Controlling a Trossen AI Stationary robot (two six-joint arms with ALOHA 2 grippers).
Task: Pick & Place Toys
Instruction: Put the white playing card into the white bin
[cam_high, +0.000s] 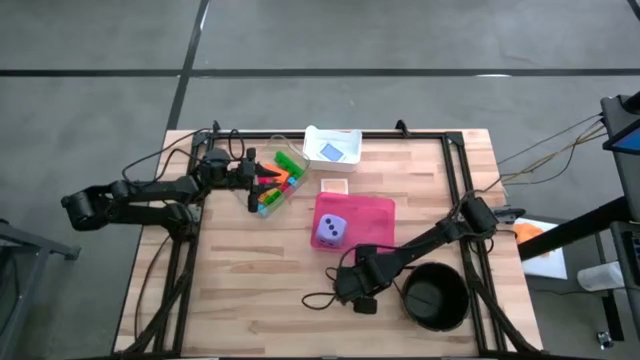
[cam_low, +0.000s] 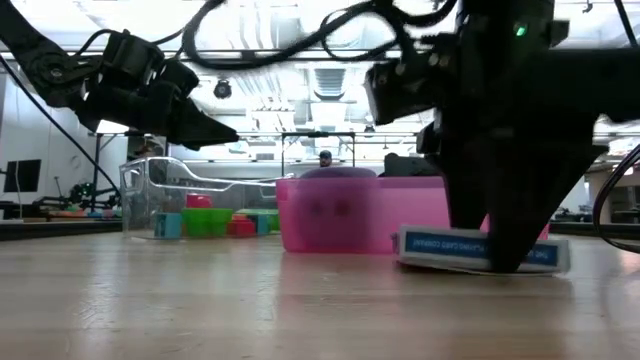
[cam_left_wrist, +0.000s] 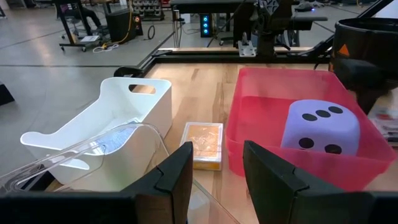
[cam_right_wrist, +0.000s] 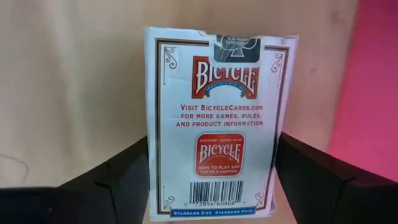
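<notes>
At the front of the wooden table (cam_high: 250, 300), nearest to the low camera, the right gripper (cam_high: 360, 292) comes down from above on a card box (cam_right_wrist: 214, 112). The box lies flat on the wood, and the two dark fingers sit close against its long sides, so I judge the jaws are closing on it, and it is not yet lifted. The box is thin printed cardboard, white with red lettering, with sharp corners. This shape probably explains why it is taken by the long sides. It is not one of the toys.

Just beside this gripper stands the black bowl (cam_high: 450, 315), round and matte. I see nothing inside it.

Behind the card box is the pink tray (cam_high: 375, 203), of slightly translucent plastic with low upright walls. The lilac die (cam_high: 331, 231) rests inside it, a soft-looking cube with rounded edges and dark dots. It seems to be already placed there.

Farther back, an orange pack of cards (cam_left_wrist: 204, 144) lies flat between the tray and a white bin (cam_left_wrist: 149, 106) of smooth plastic with a handle cut-out.

At the far left, the small bricks (cam_high: 272, 192), hard glossy plastic in green, orange, red and blue, lie heaped in a clear container (cam_low: 150, 190). The left gripper (cam_left_wrist: 217, 180) hangs over this container with its jaws narrowly apart and nothing between them. I think it waits there to pick a brick.
</notes>
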